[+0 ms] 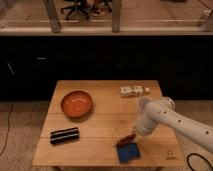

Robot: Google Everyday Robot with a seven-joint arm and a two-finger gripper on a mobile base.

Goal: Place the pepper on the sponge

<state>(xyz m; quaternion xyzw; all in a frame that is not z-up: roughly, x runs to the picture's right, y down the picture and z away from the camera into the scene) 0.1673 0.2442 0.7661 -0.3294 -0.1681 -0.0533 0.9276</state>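
Note:
The blue sponge [129, 153] lies near the table's front edge, right of centre. The reddish-brown pepper [125, 141] hangs just above the sponge's far edge, slanting down to the left. My gripper [132, 136] is at the end of the white arm [165, 117] that reaches in from the right. It is shut on the pepper's right end, directly over the back of the sponge. The arm hides the gripper's upper part.
An orange bowl [77, 103] sits at the left middle of the wooden table [100, 135]. A black striped bar [64, 135] lies front left. A small white object [132, 91] rests at the back right. Dark cabinets stand behind the table.

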